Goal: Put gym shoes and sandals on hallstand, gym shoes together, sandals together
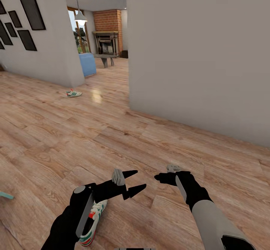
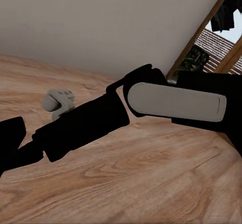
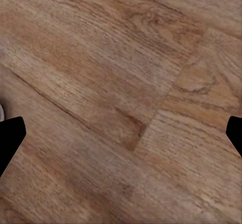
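One white gym shoe [image 1: 91, 223] with green stripes and red accents lies on the wood floor [image 1: 112, 137] right under my left forearm. The second gym shoe [image 1: 74, 93] lies far off by the corner of the left wall. My left gripper [image 1: 141, 179] hovers just beyond the near shoe, open and empty, its two pointed black fingers apart. My right gripper [image 1: 160, 177] hangs beside it, also open. Its fingertips stand wide apart over bare planks in the right wrist view [image 3: 123, 136]. The sandals and the hallstand are out of view.
A big grey wall [image 1: 198, 55] juts out ahead on the right. To its left a passage leads to a room with a blue sofa [image 1: 87, 64] and brick fireplace [image 1: 107, 36]. A teal corner [image 1: 5, 195] pokes in at the left edge. My right forearm [image 2: 174, 100] crosses the left wrist view.
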### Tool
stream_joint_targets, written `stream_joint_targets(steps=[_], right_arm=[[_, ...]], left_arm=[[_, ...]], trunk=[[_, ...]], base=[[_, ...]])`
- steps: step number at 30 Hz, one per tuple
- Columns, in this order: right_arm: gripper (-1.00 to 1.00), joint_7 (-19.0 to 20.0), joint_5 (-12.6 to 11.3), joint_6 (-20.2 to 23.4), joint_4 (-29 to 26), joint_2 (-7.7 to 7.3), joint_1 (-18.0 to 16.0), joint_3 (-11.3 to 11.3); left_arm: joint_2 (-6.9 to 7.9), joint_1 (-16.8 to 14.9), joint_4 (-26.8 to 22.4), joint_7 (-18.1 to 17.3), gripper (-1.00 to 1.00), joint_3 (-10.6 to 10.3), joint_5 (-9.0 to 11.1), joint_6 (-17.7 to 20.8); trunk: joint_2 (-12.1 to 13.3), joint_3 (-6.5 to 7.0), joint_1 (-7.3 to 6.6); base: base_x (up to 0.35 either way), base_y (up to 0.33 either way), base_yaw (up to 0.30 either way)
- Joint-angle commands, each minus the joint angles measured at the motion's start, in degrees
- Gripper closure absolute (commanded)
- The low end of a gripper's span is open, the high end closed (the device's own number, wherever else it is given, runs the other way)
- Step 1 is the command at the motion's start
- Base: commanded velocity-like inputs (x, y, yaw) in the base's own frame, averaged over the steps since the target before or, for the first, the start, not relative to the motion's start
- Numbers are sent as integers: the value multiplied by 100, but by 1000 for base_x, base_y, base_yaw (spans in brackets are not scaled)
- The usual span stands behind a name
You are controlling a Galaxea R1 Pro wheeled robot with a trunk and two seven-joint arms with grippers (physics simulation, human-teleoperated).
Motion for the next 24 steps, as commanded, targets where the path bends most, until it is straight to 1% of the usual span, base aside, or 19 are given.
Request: stream_joint_targets(steps=[1, 3, 5, 7, 8, 11, 17, 24], right_arm=[[-100, 49, 58, 25, -11, 9, -3, -44], [-100, 48, 53, 25, -13, 13, -3, -44], [-100, 42, 43, 25, -14, 14, -3, -44], [-100, 38, 39, 28, -14, 15, -3, -44], [-100, 37, 38, 29, -14, 16, -3, -44], [-100, 35, 36, 31, -14, 17, -3, -44], [-100, 34, 35, 33, -14, 14, -3, -44], [-100, 35, 34, 28, -14, 16, -3, -44]], left_arm=[[0, -3, -1, -12, -100, 40, 30, 60], [0, -1, -1, -12, -100, 115, 30, 60], [0, -1, -1, -12, -100, 264, 29, 60], [0, 1, -1, -12, -100, 368, 21, 58], [0, 0, -1, -10, -100, 389, 19, 57], [0, 2, -1, -3, -100, 445, 12, 54], [0, 0, -1, 11, -100, 480, 2, 52], [43, -2, -1, 14, -100, 484, -4, 51]], trunk=[[-2, -5, -1], [-2, -5, -1], [-2, -5, -1], [-2, -9, -1], [-2, -12, -1], [-2, -25, -1], [-2, -56, -1], [-2, -68, -1]], base=[[-2, 2, 0], [-1, 1, 0], [0, 0, 13], [0, 0, 89], [0, 0, 143], [0, 0, 177], [44, -33, 212], [174, -189, 72]])
